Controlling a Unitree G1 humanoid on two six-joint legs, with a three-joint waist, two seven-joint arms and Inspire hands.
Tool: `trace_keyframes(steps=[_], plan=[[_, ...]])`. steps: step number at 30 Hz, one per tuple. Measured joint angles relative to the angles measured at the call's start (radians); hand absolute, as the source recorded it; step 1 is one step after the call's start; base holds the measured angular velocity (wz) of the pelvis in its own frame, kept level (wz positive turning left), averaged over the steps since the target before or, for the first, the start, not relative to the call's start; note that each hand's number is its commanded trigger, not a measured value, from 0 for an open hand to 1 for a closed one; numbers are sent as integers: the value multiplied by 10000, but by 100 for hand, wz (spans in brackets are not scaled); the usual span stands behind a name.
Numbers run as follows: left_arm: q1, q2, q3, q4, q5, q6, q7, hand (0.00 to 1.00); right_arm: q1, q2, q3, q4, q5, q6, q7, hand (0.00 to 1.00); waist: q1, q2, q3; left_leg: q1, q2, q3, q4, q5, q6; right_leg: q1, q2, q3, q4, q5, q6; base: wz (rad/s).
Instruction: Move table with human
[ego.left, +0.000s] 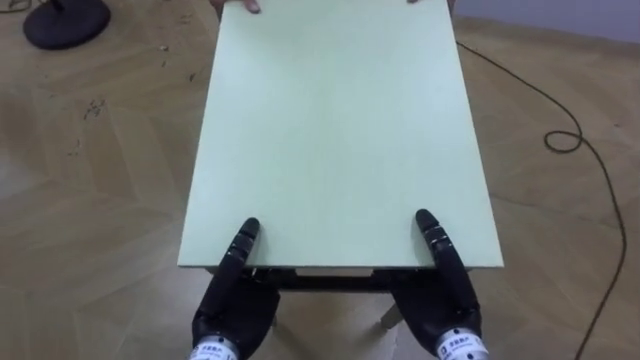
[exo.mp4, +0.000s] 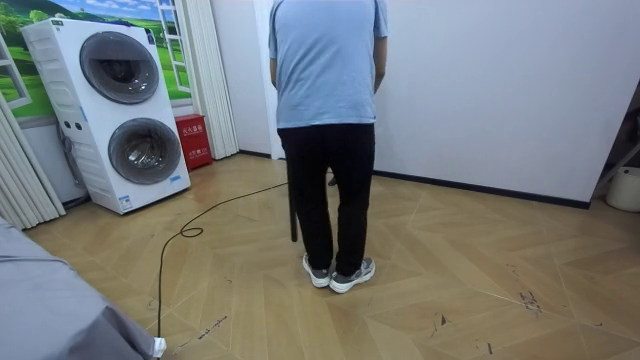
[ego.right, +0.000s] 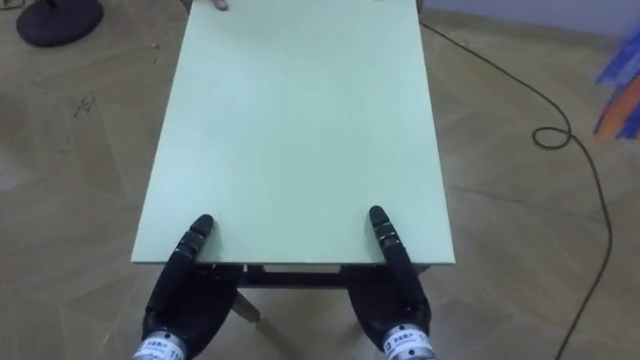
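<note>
Beneath the table (ego.left: 340, 120) edge, partly hidden: left hand (ego.left: 233, 310), right hand (ego.left: 442, 308)

Person (exo.mp4: 327, 140) stands back to camera, light blue shirt, black trousers, on wood floor (exo.mp4: 480, 270). Dark table leg (exo.mp4: 293, 212) just beside person, on the room view's left. Stacked washing machines (exo.mp4: 120, 110) well apart on that side. Black cable (exo.mp4: 200, 225) lies between them and person.

Bare floor (ego.left: 100, 200) is left along both sides of the bench (ego.left: 340, 130); a black round base (ego.left: 65, 22) is placed far left, a cable (ego.left: 577, 130) right.
</note>
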Motion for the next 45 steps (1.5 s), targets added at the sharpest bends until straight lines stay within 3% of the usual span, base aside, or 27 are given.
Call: trace_keyframes(steps=[1,3,4,5,6,7,8,9,11,13,19,25,30,33,35,36,37,40,45], plan=[[16,1,-1,3,2,3,0,100,3,-40,-2,1,-2,-3,0,100,5,84,33,-55,0,-63,-45,76,-35,78,-8,-243,-9,-20,-29,61],[3,-4,-11,4,2,31,0,100,7,-93,-5,3,-7,-7,28,100,-52,110,26,-143,-78,-208,-377,438,-113,123,-41,-575,-190,-78,-114,70],[-36,2,-20,4,5,31,0,100,7,-95,-16,-7,-57,-50,81,100,-93,91,8,-134,-153,-259,-898,938,-211,119,-43,-673,-454,-121,-199,106],[-106,-14,-30,6,20,33,-1,100,14,-67,-100,-37,-87,-67,212,100,-375,173,-16,-218,-149,189,-1435,1525,-231,116,-79,-1323,-727,-43,-311,125],[-144,-54,-46,6,41,42,-2,100,18,-66,-156,-51,-95,-62,255,100,-557,219,-1,-327,-113,792,-1376,1609,-185,78,-235,-1796,-833,-19,-362,130],[-108,-101,-70,7,83,53,-2,100,61,-65,-195,-46,-112,-32,257,100,-691,227,-11,-410,66,1981,-559,1183,152,193,-349,-2255,-799,-92,-430,111],[-48,-128,-75,6,84,53,-16,100,115,-45,-192,-51,-127,-39,258,100,-768,231,-15,-274,169,2940,278,648,240,402,-373,-2659,-795,-173,-441,99],[-36,-141,-73,6,84,53,-15,100,137,-39,-207,-54,-125,-26,257,100,-818,257,-23,-189,250,3252,538,425,239,467,-362,-2860,-773,-225,-451,96],[-67,-213,-73,5,168,79,-28,100,151,-36,-388,-78,-78,125,257,100,-923,352,-24,-102,379,3360,761,-11,173,482,-358,-3485,-415,-473,-459,82],[-69,-293,-67,5,223,82,-27,100,143,-31,-446,-93,-90,153,255,100,-920,367,-34,-113,364,3306,607,-53,215,575,-380,-3664,-124,-618,-393,59],[-105,-494,12,2,328,51,-27,100,-28,-12,-470,-136,-253,186,167,100,-435,363,-33,-3,96,3102,30,141,517,565,-524,-3650,116,-692,-288,28],[-63,-518,54,-3,337,24,-39,100,-56,16,-438,-135,-305,154,148,100,3,296,-14,-14,-93,3031,-38,213,641,518,-742,-3339,439,-793,-150,21],[-30,-477,48,-3,325,26,26,100,-26,21,-426,-134,-295,162,11,100,-122,175,59,-291,-422,2181,31,251,869,548,-1080,-3262,1103,-951,114,59],[-37,-457,-39,-1,325,34,51,100,98,72,-470,-134,-294,175,5,100,-705,98,76,-458,-855,900,316,333,1063,272,-1073,-1362,2025,-1085,228,122],[-75,-279,-221,10,322,-47,66,100,188,141,-488,-132,-265,179,-56,100,-1107,43,80,-507,-1136,-65,393,468,1107,148,-598,742,1260,-1401,277,128],[-90,-252,-221,11,321,-47,66,100,189,159,-484,-132,-282,154,-64,100,-1140,40,81,-545,-1210,-248,404,491,1104,85,-489,1079,929,-1332,279,100],[-133,-216,-206,16,321,-46,69,100,192,208,-470,-130,-272,92,-65,100,-1176,-35,83,-586,-1367,-516,394,551,1096,-63,-408,1476,626,-744,404,84],[-136,-175,-184,-32,312,-49,52,100,90,144,-462,-137,-254,58,-65,100,-972,-89,54,-581,-1480,-750,210,719,1008,173,-359,1259,371,-743,365,42],[-131,-146,-76,-96,326,-160,62,100,-18,167,-252,-172,-131,40,-205,100,-376,-306,46,-392,-1402,-1001,-91,790,948,525,-251,1189,-17,-673,278,15]])
